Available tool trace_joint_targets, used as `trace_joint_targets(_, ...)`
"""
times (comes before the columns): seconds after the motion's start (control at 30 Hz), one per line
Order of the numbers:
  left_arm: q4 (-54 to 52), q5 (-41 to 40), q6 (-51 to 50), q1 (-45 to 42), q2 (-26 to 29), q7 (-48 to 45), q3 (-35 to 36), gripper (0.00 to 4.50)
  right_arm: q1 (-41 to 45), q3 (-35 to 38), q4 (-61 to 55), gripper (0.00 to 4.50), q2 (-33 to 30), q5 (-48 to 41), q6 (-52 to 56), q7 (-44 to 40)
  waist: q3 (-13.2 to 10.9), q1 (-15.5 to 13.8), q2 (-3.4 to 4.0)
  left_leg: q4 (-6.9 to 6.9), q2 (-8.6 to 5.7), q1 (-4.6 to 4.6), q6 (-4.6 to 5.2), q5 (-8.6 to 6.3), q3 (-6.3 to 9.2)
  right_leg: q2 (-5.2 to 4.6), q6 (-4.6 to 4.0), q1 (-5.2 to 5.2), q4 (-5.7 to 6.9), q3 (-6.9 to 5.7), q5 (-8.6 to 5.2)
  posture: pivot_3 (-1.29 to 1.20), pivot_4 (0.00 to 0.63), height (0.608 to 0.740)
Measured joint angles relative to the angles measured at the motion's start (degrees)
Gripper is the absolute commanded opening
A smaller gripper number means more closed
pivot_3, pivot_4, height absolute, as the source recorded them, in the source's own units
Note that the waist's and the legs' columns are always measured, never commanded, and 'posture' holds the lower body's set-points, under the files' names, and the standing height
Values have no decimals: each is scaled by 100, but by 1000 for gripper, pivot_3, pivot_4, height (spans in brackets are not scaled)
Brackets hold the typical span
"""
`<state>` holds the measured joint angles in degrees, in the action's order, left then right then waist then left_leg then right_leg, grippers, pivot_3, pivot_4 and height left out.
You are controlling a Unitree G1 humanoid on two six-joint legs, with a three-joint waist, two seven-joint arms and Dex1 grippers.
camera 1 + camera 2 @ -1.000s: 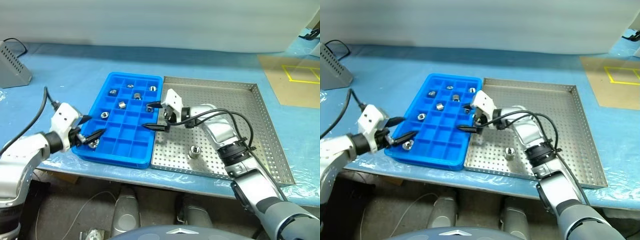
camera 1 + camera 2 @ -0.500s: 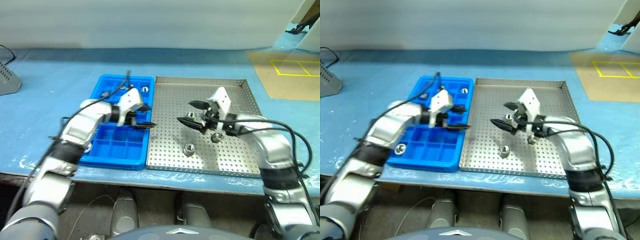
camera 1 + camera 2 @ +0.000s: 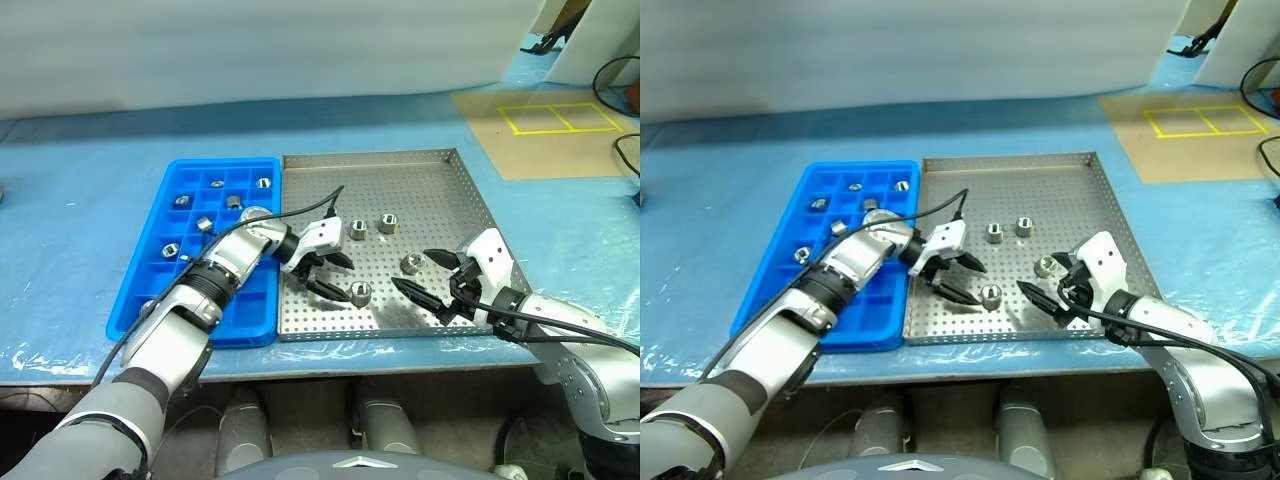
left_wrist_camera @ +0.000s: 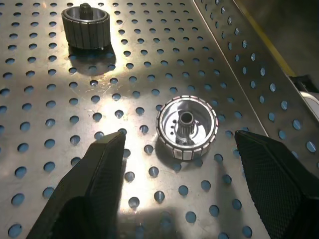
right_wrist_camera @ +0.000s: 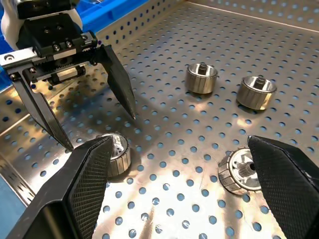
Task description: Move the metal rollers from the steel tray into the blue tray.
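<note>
Left gripper (image 3: 328, 277) jaws apart, empty, straddling one of the metal rollers (image 3: 360, 292) on the steel tray (image 3: 470, 205) floor; in the left wrist view that roller (image 4: 186, 127) sits between the fingers (image 4: 92, 184). Right gripper (image 3: 437, 277) jaws wide apart, empty, hovering near another roller (image 3: 410, 264). Two more rollers (image 3: 386, 223) lie further back, apart. Blue tray (image 3: 140, 285) touches the steel tray's left rim, several rollers (image 3: 204, 224) already in compartments. Step in hand looks like the left pick: centre the roller between the jaws, drop until the tips near the perforated floor, close square on its sides, lift straight. Risk: nudging it so it rolls; keep the right arm clear.
</note>
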<state>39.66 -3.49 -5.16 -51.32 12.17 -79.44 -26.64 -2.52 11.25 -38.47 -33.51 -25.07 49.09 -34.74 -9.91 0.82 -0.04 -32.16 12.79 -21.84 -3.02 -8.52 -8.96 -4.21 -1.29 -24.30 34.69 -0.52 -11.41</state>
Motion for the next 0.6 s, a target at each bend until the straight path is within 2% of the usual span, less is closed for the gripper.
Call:
trace_joint_targets(0.17, 268, 253, 202, -32, -307, 123, -9, 3699, -182, -31, -7, 4500, 19, 28, -101, 191, 0, 19, -1, -8, -5, -7, 11, -7, -1, -2, 5, 1, -7, 7, 2, -515, 150, 740)
trace_joint_targets(0.43, 334, 611, 501, 93, -292, 229, -62, 3699, -214, -88, 147, 4500, -1, 152, -322, 306, 0, 34, -1, -6, -4, -11, 14, -9, -1, -2, 7, 1, -15, 5, 1, -502, 150, 740)
trace_joint_targets(0.53, 340, 621, 495, 95, -339, 258, -47, 3108, -190, -169, 182, 4500, -1, 198, -387, 354, 0, 31, 0, -7, -7, -12, 15, -10, -1, -5, 7, 1, -15, 5, 1, -501, 150, 740)
trace_joint_targets(0.6, 357, 610, 487, 137, -394, 295, -4, 2422, -179, -243, 183, 4500, -2, 223, -409, 367, 0, 33, 0, -6, -7, -12, 16, -10, -1, -4, 7, 1, -16, 5, 1, -501, 150, 740)
